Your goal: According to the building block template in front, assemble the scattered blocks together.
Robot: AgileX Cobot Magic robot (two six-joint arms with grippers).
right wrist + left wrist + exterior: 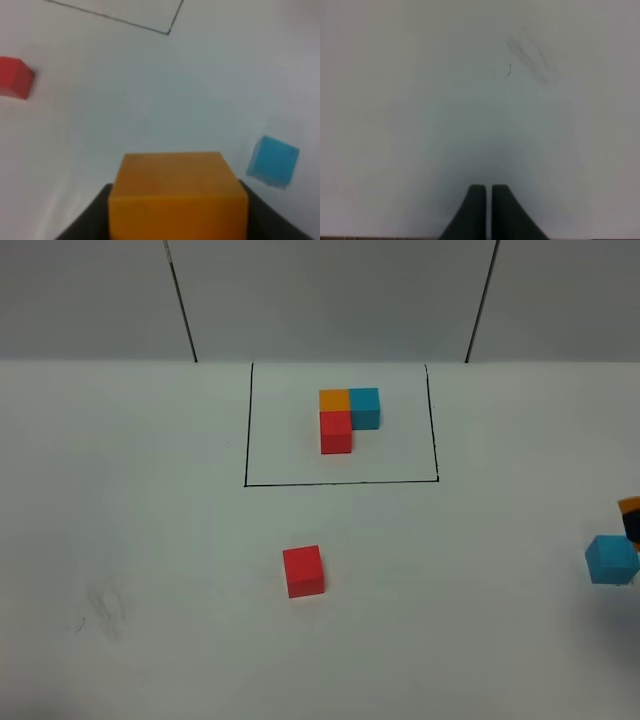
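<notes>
At the far right edge of the high view, the right claw point(177, 212) is almost wholly cut off: only a dark sliver and a scrap of orange show there. Its own camera shows it pinching the orange cube point(176, 182) between two dark jaws. The cube fills the gap and hides the fingertips. The blue cube point(273, 161) lies on the table point(150, 540) just beside this claw but apart from it; in the high view it is sharp and sits right at the frame's edge. The red cube point(303, 571) sits alone, well away from the right claw, toward the middle of the table. The template point(349, 415), orange, blue and red cubes joined in an L, stands farther off still, inside the black rectangle point(246, 440). The left claw point(489, 202) is outside the high view. Its own camera shows its jaws pressed together above the table, with a faint grey smudge point(530, 57) ahead of it.
</notes>
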